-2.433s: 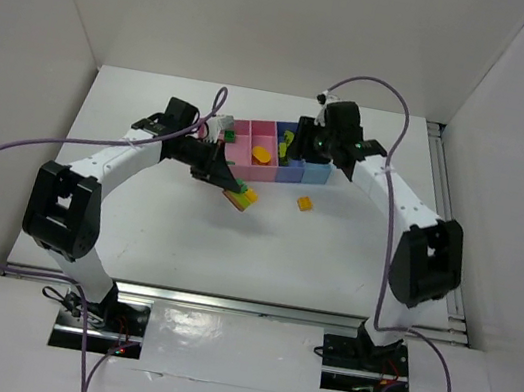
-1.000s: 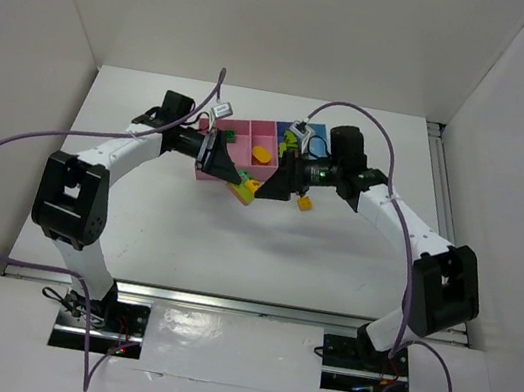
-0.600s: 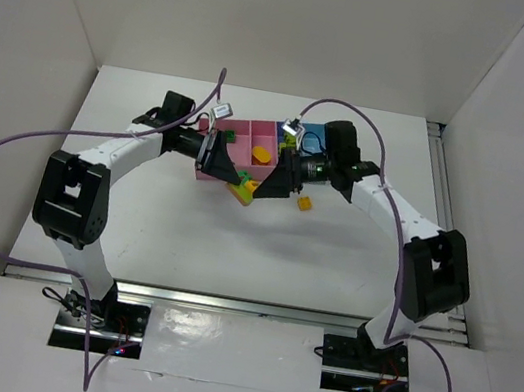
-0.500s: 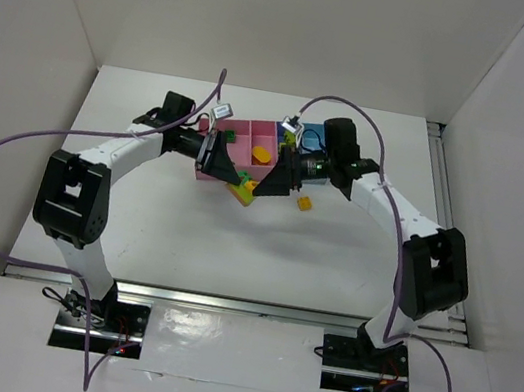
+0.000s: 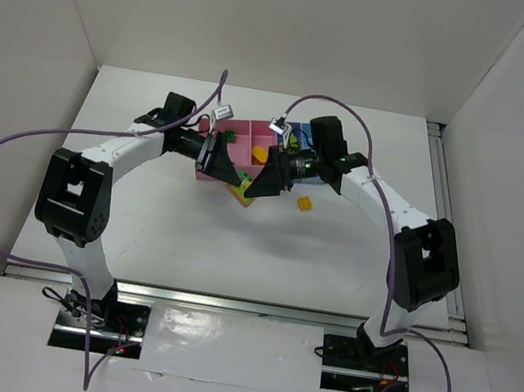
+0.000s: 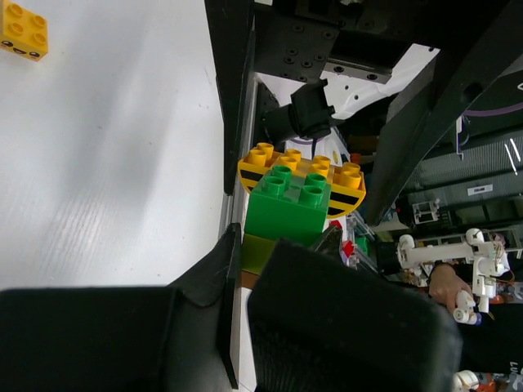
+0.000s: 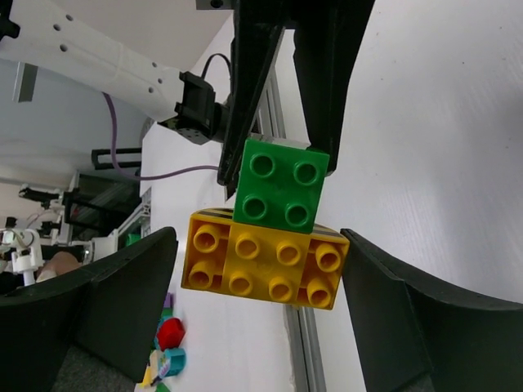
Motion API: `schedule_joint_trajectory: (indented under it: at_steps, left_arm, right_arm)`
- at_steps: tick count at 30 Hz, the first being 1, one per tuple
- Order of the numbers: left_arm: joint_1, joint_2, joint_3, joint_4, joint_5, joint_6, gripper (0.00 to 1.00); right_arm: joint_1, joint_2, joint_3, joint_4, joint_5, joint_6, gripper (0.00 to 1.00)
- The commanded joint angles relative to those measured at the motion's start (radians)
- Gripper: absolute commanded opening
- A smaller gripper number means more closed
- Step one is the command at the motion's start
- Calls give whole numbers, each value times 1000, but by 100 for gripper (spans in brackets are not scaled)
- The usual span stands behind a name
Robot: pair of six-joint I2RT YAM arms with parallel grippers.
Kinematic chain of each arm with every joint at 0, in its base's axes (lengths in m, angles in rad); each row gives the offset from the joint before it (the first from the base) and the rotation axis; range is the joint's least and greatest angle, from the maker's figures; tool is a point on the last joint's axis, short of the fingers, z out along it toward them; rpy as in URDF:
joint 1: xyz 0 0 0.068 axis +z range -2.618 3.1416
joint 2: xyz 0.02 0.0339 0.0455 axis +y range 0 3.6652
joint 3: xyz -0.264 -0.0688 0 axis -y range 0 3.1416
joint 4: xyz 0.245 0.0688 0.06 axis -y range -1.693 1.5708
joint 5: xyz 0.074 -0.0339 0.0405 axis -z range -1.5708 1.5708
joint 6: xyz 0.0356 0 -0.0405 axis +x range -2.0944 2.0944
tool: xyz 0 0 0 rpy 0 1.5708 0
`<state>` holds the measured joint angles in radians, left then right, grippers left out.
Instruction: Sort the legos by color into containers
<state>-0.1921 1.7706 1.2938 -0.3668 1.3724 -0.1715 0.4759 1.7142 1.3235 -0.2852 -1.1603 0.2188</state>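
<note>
You have the left gripper [image 6: 278,245] clamped tight on the stack [image 5: 239,191], which it holds just in front of the bins [image 5: 240,137], where the tips of the two arms meet. In the right wrist view the stack faces you studs-on: a green brick [image 7: 279,193] with four studs sits pressed onto a longer yellow brick [image 7: 261,265] with a curved, black-striped edge. The left arm's two black fingers come in from above and pinch at the green brick's far end. From the left wrist you also catch a lime piece [image 6: 257,253] under the green one, down between that gripper's own fingers; how it joins the rest you cannot tell. Your right gripper [image 7: 260,237] stands apart, its jaws wide, with one pad [image 7: 122,302] off each end of the yellow brick. The gaps there are slim, and whether either pad touches the brick cannot be told. A loose yellow brick [image 5: 305,204] lies studs-up on the white table [image 5: 135,224], near the right gripper and in front of the bins. In the bins you can make out a few yellow and green pieces, partly hidden behind the grippers.
</note>
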Motion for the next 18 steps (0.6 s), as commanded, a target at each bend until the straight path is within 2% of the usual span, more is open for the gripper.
schedule_joint_trajectory:
  at_steps: [1, 4, 5, 8, 9, 12, 14, 18]
  left_arm:
    - [3, -2, 39, 6, 20, 47, 0]
    - [3, -2, 39, 6, 11, 47, 0]
    - [3, -2, 39, 6, 11, 47, 0]
    - [3, -2, 39, -3, 11, 56, 0]
    - [3, -2, 39, -3, 11, 56, 0]
    - [3, -2, 39, -23, -9, 78, 0]
    - [14, -11, 39, -56, -30, 105, 0]
    - [25, -11, 48, -112, -88, 148, 0]
  right_arm:
    - [19, 7, 48, -35, 13, -16, 85]
    - [20, 16, 48, -35, 24, -16, 72]
    - [20, 16, 48, -35, 34, -16, 64]
    - [20, 16, 48, -35, 45, -16, 58]
    - [20, 16, 48, -25, 45, -4, 52]
    - [20, 7, 36, -12, 54, 5, 45]
    - [10, 7, 25, -12, 66, 5, 44]
    - [-31, -4, 5, -12, 163, 48, 39]
